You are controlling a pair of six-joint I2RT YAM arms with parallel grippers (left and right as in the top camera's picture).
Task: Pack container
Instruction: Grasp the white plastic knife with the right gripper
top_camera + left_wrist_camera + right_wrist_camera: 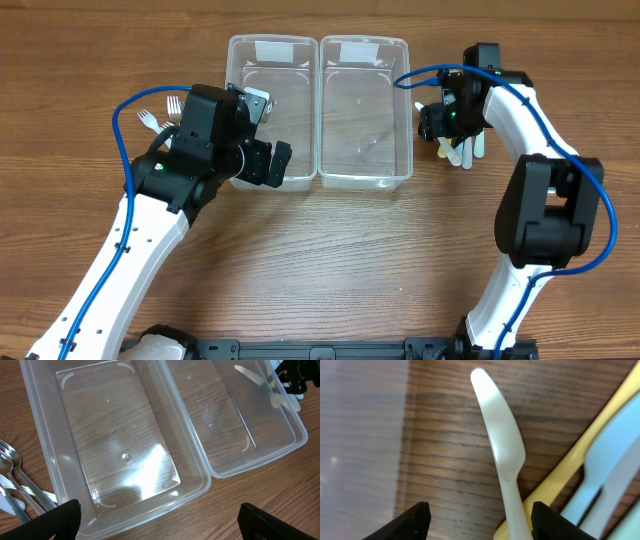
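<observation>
White knife (501, 455) on the desk (445, 435), mid-frame, straddled by right tool (477, 520), prongs apart, for pickup; left tool (160, 527) gapes wide over upper-left container (115, 435), likely waiting.

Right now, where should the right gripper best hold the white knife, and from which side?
Probably the narrow handle of the white knife, just behind the blade, from above: it lies flat between the open fingers of the right gripper. A yellow utensil crowds the handle's end.
</observation>
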